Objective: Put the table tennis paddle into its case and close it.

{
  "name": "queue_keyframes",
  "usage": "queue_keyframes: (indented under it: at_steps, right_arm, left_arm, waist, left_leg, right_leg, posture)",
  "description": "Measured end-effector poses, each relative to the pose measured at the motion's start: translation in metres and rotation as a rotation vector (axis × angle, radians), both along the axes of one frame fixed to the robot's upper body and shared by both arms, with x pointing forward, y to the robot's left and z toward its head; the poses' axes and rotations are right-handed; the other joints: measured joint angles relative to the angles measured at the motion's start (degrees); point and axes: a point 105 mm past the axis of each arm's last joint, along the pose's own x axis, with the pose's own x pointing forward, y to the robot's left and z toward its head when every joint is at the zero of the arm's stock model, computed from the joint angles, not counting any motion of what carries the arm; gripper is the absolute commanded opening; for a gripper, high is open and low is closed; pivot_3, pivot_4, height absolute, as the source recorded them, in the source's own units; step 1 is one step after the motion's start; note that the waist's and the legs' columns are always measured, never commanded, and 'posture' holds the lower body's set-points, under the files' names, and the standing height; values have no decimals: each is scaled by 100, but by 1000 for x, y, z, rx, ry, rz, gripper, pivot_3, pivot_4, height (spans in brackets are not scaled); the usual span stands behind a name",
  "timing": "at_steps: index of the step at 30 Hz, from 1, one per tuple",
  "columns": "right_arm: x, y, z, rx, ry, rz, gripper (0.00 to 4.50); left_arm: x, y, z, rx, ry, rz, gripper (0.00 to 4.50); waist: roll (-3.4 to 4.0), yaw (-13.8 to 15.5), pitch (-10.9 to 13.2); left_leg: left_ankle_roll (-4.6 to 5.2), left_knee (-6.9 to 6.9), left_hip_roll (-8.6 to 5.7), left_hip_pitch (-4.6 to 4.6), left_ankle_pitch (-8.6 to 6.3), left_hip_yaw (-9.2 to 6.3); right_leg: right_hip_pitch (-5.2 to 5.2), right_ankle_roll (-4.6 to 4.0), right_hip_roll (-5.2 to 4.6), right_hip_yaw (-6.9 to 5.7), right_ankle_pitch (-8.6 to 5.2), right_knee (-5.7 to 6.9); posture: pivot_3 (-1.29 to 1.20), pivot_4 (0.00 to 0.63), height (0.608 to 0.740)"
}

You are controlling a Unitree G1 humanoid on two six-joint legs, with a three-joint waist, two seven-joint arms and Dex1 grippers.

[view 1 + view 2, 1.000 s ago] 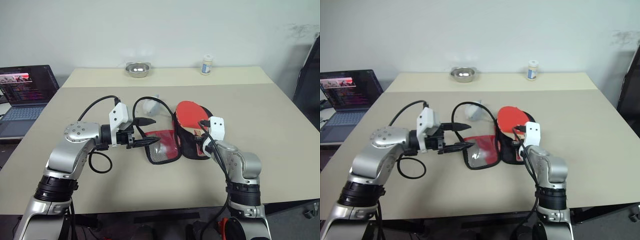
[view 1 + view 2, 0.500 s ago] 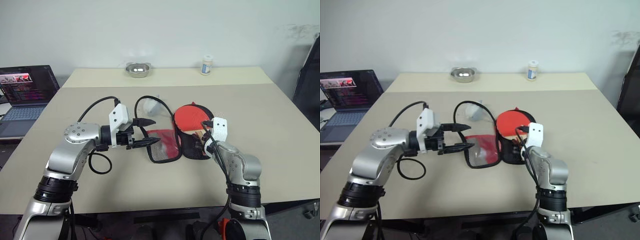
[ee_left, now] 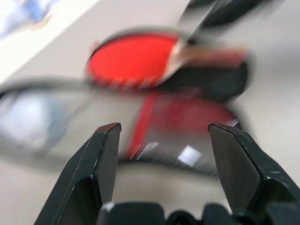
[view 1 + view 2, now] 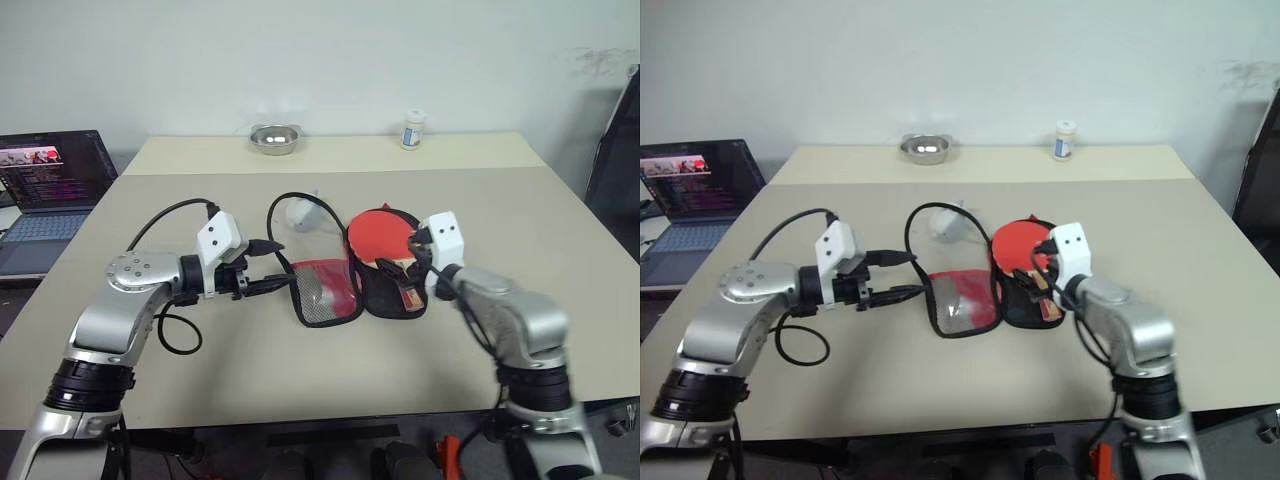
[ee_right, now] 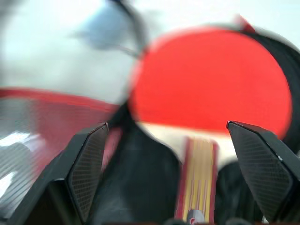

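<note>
Lying spread open near the middle of the beige counter [image 4: 200, 400], the case [image 4: 345, 288] shows its red mesh-pocket flap toward the robot's left and its black half toward the right. The table tennis paddle [image 4: 378, 240] rests on the black half, its round red face pointing away from the robot and lying within the far edge of the case, its light wooden handle pointing back toward the robot. The right hand [image 5: 180, 180] hangs above the handle end with its two black fingers spread wide and nothing between them; in the right wrist view the handle lies in the gap below, not gripped. The left hand [image 4: 270, 268] is just beside the red flap's outer edge, fingers parted and empty, the flap showing between them in the left wrist view. The black rim of the case's open flap loops over the counter, next to a small whitish object [image 4: 302, 212]. At the far edge stand a metal bowl [image 4: 275, 138] and a small white bottle [image 4: 413, 130]. A laptop [image 4: 50, 180] sits open off to the robot's left.
</note>
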Motion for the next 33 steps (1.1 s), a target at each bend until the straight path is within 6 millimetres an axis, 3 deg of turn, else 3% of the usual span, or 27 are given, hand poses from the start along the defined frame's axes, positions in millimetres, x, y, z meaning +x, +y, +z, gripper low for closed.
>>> queue_keyframes:
  at_steps: [2, 7, 11, 15, 18, 25, 27, 29, 33]
  right_arm:
    - [-9, -12, 10, -60, -12, 95, 4500]
    - [-25, -18, 27, -89, -33, 259, 4500]
    - [-27, -26, 40, -104, -78, 293, 4500]
    - [-26, -29, 42, -103, -87, 296, 4500]
    - [-25, -38, 45, -128, -93, 284, 4500]
    - [-24, -69, 57, -160, -110, 196, 4500]
    - [-22, -74, 60, -154, -119, 173, 4500]
    - [-19, -80, 61, -146, -118, 139, 4500]
    - [-16, -86, 69, -137, -141, 107, 4500]
  left_arm:
    - [4, 14, -8, 28, 25, 43, 1898]
    - [17, 40, -24, 133, 52, 118, 192]
    - [32, 40, -27, 121, 57, 140, 39]
    - [47, 5, -35, 7, 87, 78, 39]
    - [52, -32, -28, -81, 99, -19, 39]
    - [65, -117, 58, -261, -45, -252, 39]
    - [66, -131, 66, -273, -68, -290, 39]
    - [71, -144, 53, -253, -47, -289, 39]
    - [79, -162, 7, -202, 51, -251, 39]
  waist:
    - [-2, 7, 1]
    - [-6, 16, 4]
    - [-10, 24, 5]
    - [-15, 54, 8]
    - [-30, 77, 17]
    - [-42, 162, 25]
    - [-41, 133, 24]
    - [-41, 119, 24]
    - [-44, 121, 26]
  left_leg:
    - [3, -3, 1, 0, -2, -2]
    - [9, -3, 2, -2, -5, 1]
    - [9, 0, -3, -5, -6, 2]
    - [10, 8, -10, -14, -6, 4]
    - [11, 14, -10, -28, -7, -1]
    - [14, 18, -16, -42, -8, -6]
    - [16, 16, -15, -35, -9, 4]
    - [17, 16, -15, -29, -10, 5]
    - [17, 17, -14, -32, -9, 1]
  right_leg:
    - [2, 0, 0, -4, 0, -8]
    - [0, 0, -1, -2, 0, -11]
    - [2, 0, -3, -3, 0, -12]
    - [0, 4, -4, -2, 2, -12]
    - [-5, 6, -4, -5, 4, -14]
    - [-13, 9, -1, -10, 5, -21]
    - [-13, 9, 0, 4, 5, -20]
    - [-12, 9, 3, 6, 5, -16]
    - [-13, 9, 7, 2, 5, -14]
  posture:
    - [0, 150, 740]
    - [0, 150, 740]
    - [0, 150, 740]
    - [0, 150, 740]
    - [0, 150, 740]
    - [0, 150, 740]
    - [0, 150, 740]
    - [0, 150, 740]
    - [0, 150, 740]
